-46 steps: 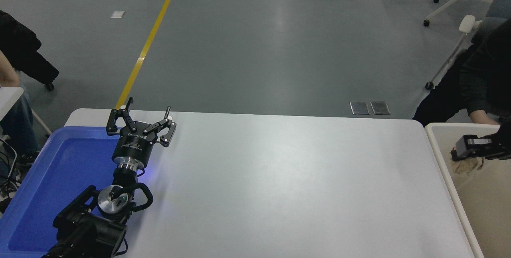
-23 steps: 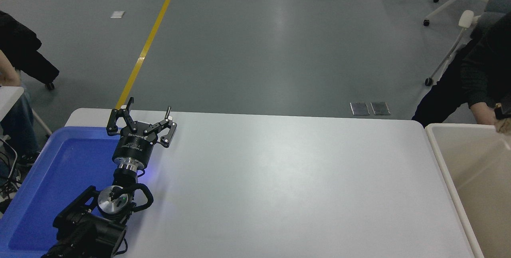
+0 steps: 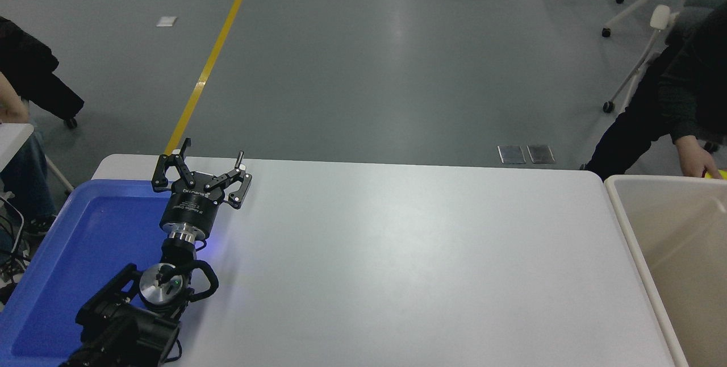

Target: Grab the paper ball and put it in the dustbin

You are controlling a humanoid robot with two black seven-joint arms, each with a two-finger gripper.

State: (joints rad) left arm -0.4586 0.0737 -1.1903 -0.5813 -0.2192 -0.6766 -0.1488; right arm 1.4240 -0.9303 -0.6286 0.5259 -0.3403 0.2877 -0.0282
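The left gripper [image 3: 200,169] has its fingers [image 3: 243,184] spread wide and holds nothing. It has not moved since the earlier pictures. It hangs over the far right rim of the blue tray [image 3: 68,253], at the far-left part of the table [image 3: 397,265], and its arm goes back to the lower left corner.

Far to the right of these fingers stands the bin [image 3: 622,208], just beside the table's right edge. One second ago the right gripper was over the bin with the paper ball under it. Now this gripper is out of the picture, and the ball cannot be seen in the visible part of the bin.

Behind the bin's far rim, a person's hand [image 3: 694,158] reaches down. It was a little further left before.
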